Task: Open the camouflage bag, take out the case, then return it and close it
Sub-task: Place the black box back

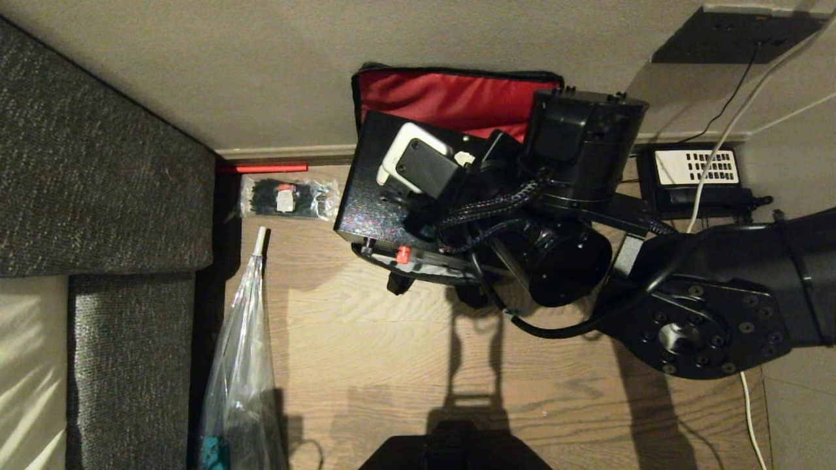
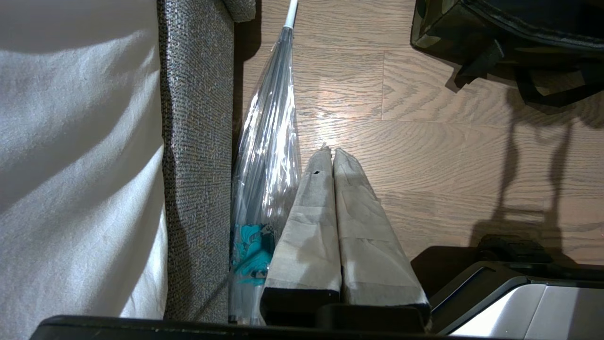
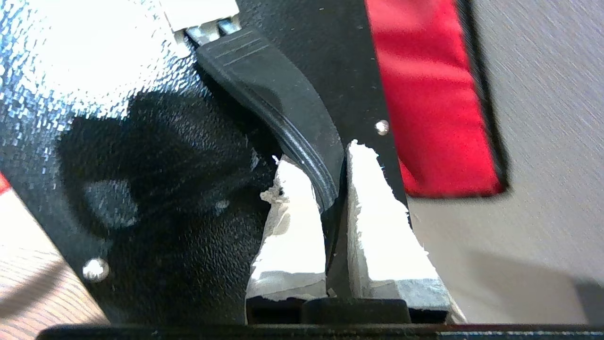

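Right pincer is clenched on the black curved handle on the case; both taped fingertips pinch the handle's end from either side. In the head view the case is tilted, over the open camouflage bag, with its small red knob on the near side edge. The bag sits on the wood floor against the wall; its red lid lining stands up behind the case. Right arm crosses in from the right side of the head view.

Left pincer hangs beside the grey sofa, fingers pressed together, grasping nothing, near a clear folded umbrella.

Packet of black ties lies on the floor left of the bag; telephone to its right.
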### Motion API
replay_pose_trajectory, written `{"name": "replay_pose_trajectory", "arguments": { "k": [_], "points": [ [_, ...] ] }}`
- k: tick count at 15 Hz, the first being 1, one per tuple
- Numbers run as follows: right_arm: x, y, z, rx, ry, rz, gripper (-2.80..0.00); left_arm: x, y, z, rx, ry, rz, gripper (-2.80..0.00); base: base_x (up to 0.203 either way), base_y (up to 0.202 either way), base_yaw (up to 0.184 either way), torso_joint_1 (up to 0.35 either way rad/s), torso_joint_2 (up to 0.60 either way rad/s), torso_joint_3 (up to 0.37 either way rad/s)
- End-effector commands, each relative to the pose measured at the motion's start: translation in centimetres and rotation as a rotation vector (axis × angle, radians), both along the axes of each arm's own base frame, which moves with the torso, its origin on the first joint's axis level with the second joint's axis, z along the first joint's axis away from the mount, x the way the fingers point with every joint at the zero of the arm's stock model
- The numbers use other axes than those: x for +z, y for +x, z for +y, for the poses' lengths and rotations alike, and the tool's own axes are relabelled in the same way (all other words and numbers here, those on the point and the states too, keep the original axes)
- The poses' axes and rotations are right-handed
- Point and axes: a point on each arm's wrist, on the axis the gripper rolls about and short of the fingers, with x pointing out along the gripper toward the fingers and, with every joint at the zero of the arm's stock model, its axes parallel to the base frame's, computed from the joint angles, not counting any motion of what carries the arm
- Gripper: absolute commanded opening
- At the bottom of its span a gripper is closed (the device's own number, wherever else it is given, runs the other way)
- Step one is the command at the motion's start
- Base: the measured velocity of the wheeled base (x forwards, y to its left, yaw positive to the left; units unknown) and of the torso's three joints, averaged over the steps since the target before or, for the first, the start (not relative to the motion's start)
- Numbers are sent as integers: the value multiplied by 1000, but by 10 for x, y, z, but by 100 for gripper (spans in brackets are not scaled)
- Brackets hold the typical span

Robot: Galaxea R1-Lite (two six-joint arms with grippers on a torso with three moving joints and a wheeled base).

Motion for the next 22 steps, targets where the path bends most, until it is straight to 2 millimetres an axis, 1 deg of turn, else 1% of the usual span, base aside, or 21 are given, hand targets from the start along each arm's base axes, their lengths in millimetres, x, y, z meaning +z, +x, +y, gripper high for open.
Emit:
{"name": "replay_pose_trajectory", "arguments": {
  "k": [1, 4, 6, 9, 11, 14, 22],
  "points": [
    [-2, 3, 6, 17, -5, -5, -280, -1, 0, 0, 1, -1, 1, -280, 0, 0, 0, 0, 0, 0],
    [1, 5, 9, 78, -18, -7, -280, -1, 0, 0, 1, 0, 1, -280, 0, 0, 0, 0, 0, 0],
    [-3, 15, 5, 67, -26, -2, -280, -1, 0, 0, 1, 0, 1, -280, 0, 0, 0, 0, 0, 0],
    [-8, 22, 1, 54, -15, 21, -280, -1, 0, 0, 1, 0, 1, -280, 0, 0, 0, 0, 0, 0],
    [-11, 31, -2, 49, -5, 27, -280, -1, 0, 0, 1, 0, 1, -280, 0, 0, 0, 0, 0, 0],
    [-11, 38, -9, 30, 3, 31, -280, -1, 0, 0, 1, 0, 1, -280, 0, 0, 0, 0, 0, 0],
    [-25, 52, -13, 50, -8, 55, -280, -1, 0, 0, 1, 0, 1, -280, 0, 0, 0, 0, 0, 0]
  ]
}}
